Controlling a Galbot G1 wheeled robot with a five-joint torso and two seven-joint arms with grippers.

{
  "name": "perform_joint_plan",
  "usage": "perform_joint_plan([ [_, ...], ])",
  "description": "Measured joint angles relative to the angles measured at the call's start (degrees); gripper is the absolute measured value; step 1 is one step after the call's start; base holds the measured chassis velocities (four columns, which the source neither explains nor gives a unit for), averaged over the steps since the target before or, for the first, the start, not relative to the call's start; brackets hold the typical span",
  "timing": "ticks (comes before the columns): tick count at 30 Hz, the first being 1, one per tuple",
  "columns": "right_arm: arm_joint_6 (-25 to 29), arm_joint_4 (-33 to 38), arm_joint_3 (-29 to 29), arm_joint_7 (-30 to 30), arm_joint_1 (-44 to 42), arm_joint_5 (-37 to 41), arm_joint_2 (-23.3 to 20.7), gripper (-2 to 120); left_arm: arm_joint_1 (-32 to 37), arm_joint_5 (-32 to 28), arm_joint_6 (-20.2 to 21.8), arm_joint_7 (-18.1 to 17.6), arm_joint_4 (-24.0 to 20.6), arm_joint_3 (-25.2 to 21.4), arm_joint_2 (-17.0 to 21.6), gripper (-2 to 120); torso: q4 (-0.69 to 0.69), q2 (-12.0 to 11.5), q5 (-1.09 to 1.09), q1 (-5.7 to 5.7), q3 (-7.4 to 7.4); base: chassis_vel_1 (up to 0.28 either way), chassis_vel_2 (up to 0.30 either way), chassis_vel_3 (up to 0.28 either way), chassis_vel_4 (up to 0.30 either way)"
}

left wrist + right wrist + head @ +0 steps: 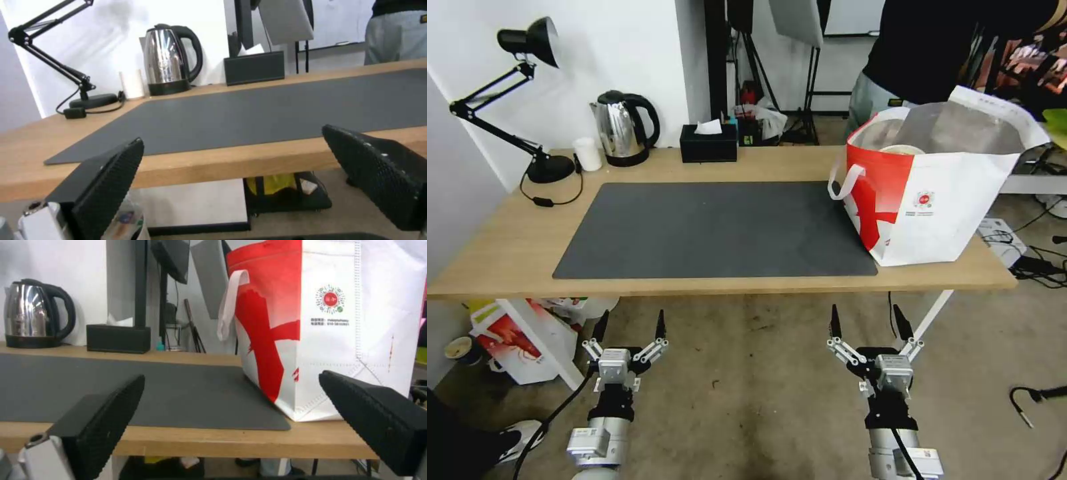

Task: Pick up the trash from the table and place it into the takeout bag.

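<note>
The takeout bag [947, 200], white with a red side panel and foil lining, stands open on the right end of the table [514, 233]; the right wrist view shows the bag [356, 340] close ahead. Inside its mouth lies a round pale lid of trash [902, 149]. The dark grey mat [714, 230] is bare. Both arms hang in front of the table's front edge, a little above its top. My left gripper [632, 323] [232, 135] is open and holds nothing. My right gripper [867, 320] [231, 376] is open too, in front of the bag's corner.
Along the back edge stand a black desk lamp [527, 100], a steel kettle [620, 127], a small white cup [587, 153] and a black tissue box [708, 143]. A red-and-white box [520, 340] sits under the table's left end. A person [934, 47] stands behind the bag.
</note>
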Motion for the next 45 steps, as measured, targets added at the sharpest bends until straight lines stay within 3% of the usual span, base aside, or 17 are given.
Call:
perform_joint_plan([
  [45,0.0,0.0,0.0,0.0,0.0,0.0,0.0,100,-0.54,0.57,-1.57,0.19,-0.3,0.04,-0.6,100,0.0,0.0,0.0,0.0,0.0,0.0,0.0,0.0,0.0],
])
